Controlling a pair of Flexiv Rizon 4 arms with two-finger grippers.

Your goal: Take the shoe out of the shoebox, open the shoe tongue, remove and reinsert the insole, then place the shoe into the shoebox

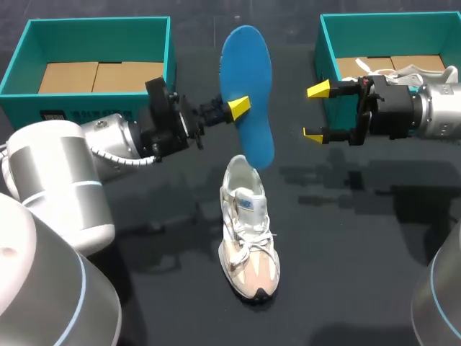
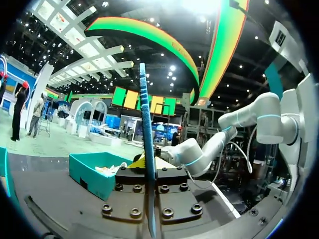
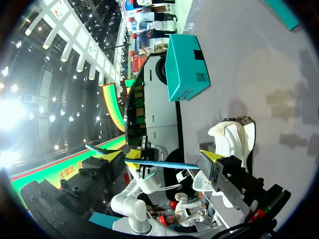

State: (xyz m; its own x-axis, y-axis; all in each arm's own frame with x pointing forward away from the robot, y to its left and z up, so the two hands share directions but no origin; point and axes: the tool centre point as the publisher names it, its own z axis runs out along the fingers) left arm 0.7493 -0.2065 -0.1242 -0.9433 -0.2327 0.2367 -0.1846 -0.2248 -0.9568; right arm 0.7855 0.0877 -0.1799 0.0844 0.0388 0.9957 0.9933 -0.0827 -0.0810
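Left fingers [image 1: 239, 107]: clenched on the blue insole [image 1: 248, 86], one on each face, holding it on end above the middle of the desk [image 1: 360, 238]. In the left wrist view the insole runs as a thin blue strip straight up between them.
Insole: lifted clear of the desk, with its long axis upright. Its lower end hangs just over the shoe's heel opening; whether they touch cannot be told.
Shoe [image 1: 248, 238]: stands upright on its sole near the middle of the desk, with its toe to the near edge and its heel to the far edge, laces on top.
Right fingers [image 1: 318, 89]: released and spread wide with nothing between them, beside the insole and apart from it.
Left box [image 1: 94, 32]: teal, at the far left corner, with cardboard inside.
Right box [image 1: 338, 32]: teal, at the far right corner, holding cardboard and a second shoe [image 1: 414, 72] with white laces.
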